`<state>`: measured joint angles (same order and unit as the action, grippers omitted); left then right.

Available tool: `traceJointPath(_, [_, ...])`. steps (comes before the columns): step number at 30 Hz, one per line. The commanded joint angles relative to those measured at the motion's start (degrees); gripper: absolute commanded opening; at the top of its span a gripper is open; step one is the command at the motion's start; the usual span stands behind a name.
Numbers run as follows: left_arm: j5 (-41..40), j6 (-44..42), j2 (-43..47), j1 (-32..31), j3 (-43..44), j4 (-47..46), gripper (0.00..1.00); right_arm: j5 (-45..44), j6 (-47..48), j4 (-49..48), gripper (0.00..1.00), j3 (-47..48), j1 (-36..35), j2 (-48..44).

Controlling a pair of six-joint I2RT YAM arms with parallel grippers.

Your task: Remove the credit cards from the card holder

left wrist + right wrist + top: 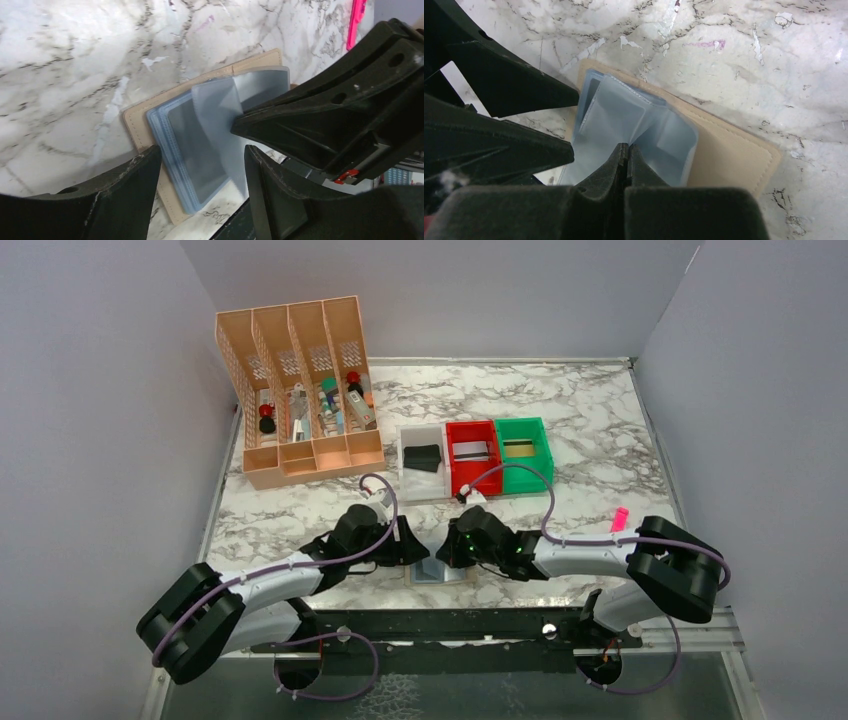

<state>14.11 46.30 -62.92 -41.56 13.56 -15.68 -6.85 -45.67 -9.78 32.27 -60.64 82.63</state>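
The tan card holder [134,121] lies open on the marble near the table's front edge, its pale blue-grey pockets [609,115] facing up. My right gripper [628,148] is shut, pinching one clear pocket leaf [215,107] and holding it raised. My left gripper [201,150] is open, its fingers either side of the holder's near end without touching it. A grey card [192,145] shows through a flat pocket. In the top view both grippers meet over the card holder [438,572]. A black card [422,456] lies in the white bin and a silvery card [472,451] in the red bin.
White [410,480], red [488,430] and green [545,450] bins stand in a row behind the grippers. A tall orange desk organiser [300,390] is at the back left. A pink marker-like stick [620,518] lies to the right. The table's black front rail [450,625] runs close by.
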Motion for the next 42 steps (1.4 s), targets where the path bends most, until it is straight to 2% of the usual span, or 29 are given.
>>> traceJointPath(1, [0.2,0.6,-2.0,-2.5,2.8,-4.4,0.64,0.8,-1.3,-2.3,0.01,-1.4,0.4,-1.3])
traceJointPath(5, [-4.6,2.6,-1.5,-3.9,2.8,-4.0,0.65,0.9,-1.4,-2.2,0.01,-1.4,0.6,-1.2])
traceJointPath(9, [-11.0,3.0,1.1,-5.5,4.4,1.3,0.66,0.4,-1.7,-1.9,0.01,-2.0,0.6,-1.9])
traceJointPath(17, [-4.9,1.6,-2.9,-7.1,6.2,-1.2,0.65,-0.8,-3.1,-2.9,0.01,-3.8,0.7,-3.4])
traceJointPath(31, [-3.8,2.1,-11.8,-10.2,8.9,-4.3,0.62,-2.1,-4.9,-2.7,0.02,-5.6,0.8,-5.3])
traceJointPath(36, [-3.0,2.3,-12.5,-10.8,9.4,-5.8,0.58,-3.7,-5.0,0.5,0.14,-5.4,0.8,-7.3])
traceJointPath(39, [-3.0,2.2,-12.6,-11.2,9.8,-6.1,0.56,-5.8,-5.3,3.8,0.28,-5.3,0.8,-9.3])
traceJointPath(42, [-3.0,1.9,-13.3,-11.7,10.6,-6.5,0.55,-7.4,-5.5,7.8,0.34,-5.2,0.8,-11.7])
